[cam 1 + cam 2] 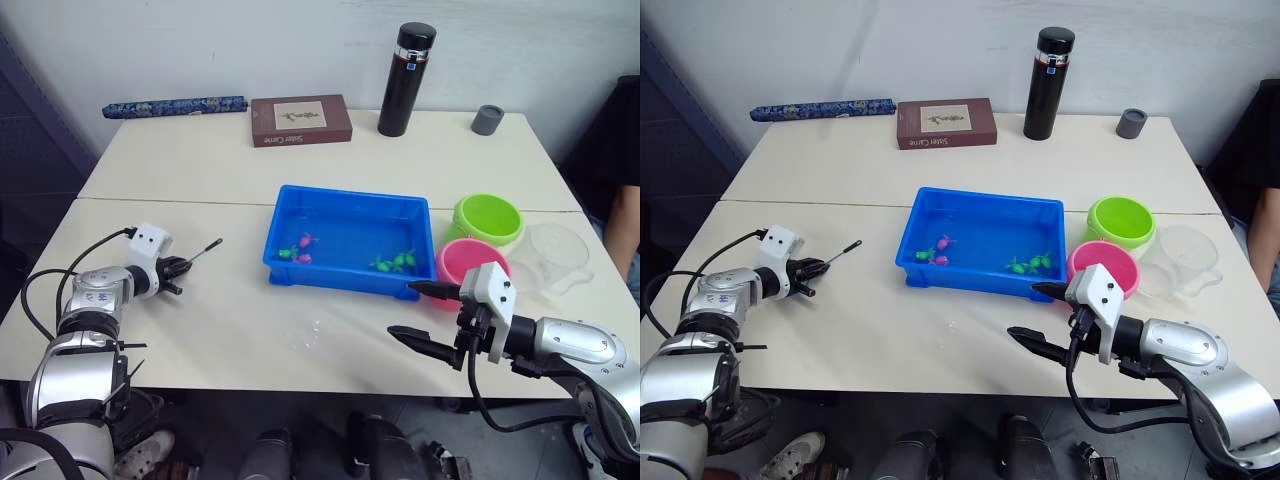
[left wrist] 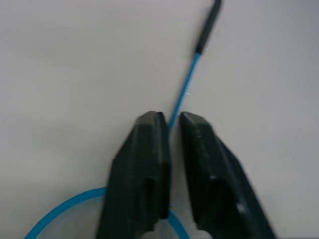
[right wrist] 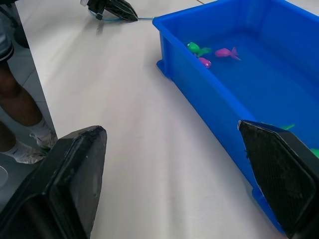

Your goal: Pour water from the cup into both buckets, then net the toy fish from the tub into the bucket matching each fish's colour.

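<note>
The blue tub (image 1: 345,193) sits mid-table with water and small pink and green toy fish (image 1: 300,250) at its left end, and green ones (image 1: 395,262) at its right. To its right stand the lime green bucket (image 1: 487,220), the pink bucket (image 1: 470,262) and the clear cup (image 1: 557,255). My left gripper (image 1: 178,270) lies on the table left of the tub, shut on the thin handle (image 2: 184,89) of the net, whose hoop (image 2: 65,206) lies under the fingers. Just in front of the tub's right corner my right gripper (image 1: 405,310) stands wide open and empty.
A black flask (image 1: 406,66), a grey cap (image 1: 488,119), a brown book (image 1: 300,120) and a folded blue umbrella (image 1: 175,106) line the far edge. A person (image 1: 620,200) stands at the right. Water drops (image 1: 305,335) lie near the front edge.
</note>
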Robot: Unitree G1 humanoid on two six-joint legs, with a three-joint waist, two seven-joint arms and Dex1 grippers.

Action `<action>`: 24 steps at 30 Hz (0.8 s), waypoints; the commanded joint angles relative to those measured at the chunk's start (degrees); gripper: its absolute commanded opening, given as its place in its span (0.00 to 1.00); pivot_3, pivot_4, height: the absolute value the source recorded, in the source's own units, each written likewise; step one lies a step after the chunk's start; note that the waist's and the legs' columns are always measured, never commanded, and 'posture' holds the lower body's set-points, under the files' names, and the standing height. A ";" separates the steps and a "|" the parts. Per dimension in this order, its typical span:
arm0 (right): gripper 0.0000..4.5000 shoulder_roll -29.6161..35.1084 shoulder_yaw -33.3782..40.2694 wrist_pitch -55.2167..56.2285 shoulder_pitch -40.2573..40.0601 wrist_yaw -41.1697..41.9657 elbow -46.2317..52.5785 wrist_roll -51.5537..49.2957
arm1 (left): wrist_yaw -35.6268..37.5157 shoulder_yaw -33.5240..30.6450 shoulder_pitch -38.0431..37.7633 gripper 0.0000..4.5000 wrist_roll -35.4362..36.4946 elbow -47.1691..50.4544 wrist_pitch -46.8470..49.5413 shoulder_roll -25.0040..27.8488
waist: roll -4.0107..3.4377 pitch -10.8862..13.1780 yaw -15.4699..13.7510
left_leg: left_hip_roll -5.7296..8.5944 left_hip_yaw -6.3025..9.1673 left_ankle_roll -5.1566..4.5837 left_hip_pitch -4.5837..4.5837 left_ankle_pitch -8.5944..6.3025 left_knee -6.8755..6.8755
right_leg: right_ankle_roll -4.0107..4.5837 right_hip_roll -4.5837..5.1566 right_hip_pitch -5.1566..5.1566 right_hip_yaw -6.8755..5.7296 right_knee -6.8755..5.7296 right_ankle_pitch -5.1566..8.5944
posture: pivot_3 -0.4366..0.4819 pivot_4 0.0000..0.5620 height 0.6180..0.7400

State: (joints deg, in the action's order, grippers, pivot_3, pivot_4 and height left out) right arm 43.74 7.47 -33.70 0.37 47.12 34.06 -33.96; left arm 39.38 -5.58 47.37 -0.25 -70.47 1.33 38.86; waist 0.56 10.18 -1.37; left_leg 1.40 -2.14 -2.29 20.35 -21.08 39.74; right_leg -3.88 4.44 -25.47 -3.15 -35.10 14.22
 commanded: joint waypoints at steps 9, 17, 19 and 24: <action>1.00 0.00 1.20 0.98 0.29 -0.18 1.70 -0.71 | 0.27 0.68 -0.29 0.01 -1.34 -1.08 -0.21 1.02 | 0.00 0.00 0.00 | 0.00 0.00 0.00 0.00 0.00 0.00 | 0.00 0.00 0.00 0.01 0.00 0.00 | 0.48 0.27 1.00; 1.00 -0.24 0.90 0.60 0.83 -0.16 1.08 -1.17 | 2.23 -1.16 1.60 0.01 0.77 6.74 -3.20 5.58 | 0.11 0.07 0.17 | -0.02 0.00 0.01 0.03 0.00 0.00 | 0.00 -0.02 -0.03 -0.01 0.00 0.00 | 0.48 0.27 1.00; 1.00 -0.30 0.66 0.64 0.97 -0.04 0.76 -1.11 | 3.70 -1.42 1.89 0.01 1.59 10.36 -3.11 6.20 | 0.12 0.06 0.10 | -0.03 0.02 0.02 0.07 0.00 0.00 | 0.00 -0.02 -0.07 -0.02 0.02 0.00 | 0.48 0.27 1.00; 1.00 -0.45 -0.07 0.40 1.92 0.02 -0.05 -0.95 | 7.17 -1.55 4.20 0.01 3.55 20.57 -1.28 6.46 | 0.14 0.05 -0.17 | 0.02 0.04 -0.05 0.11 -0.04 0.14 | -0.03 0.06 -0.01 -0.02 0.04 -0.02 | 0.48 0.27 1.00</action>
State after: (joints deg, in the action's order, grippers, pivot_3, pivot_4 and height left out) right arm 43.53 7.14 -33.71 1.79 46.94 33.65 -34.04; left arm 44.55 -6.49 49.77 1.71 -54.78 -0.09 44.89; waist 0.69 10.24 -1.54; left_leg 1.42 -2.10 -2.35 20.46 -21.12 39.89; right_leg -3.91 4.50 -25.47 -3.17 -35.06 14.20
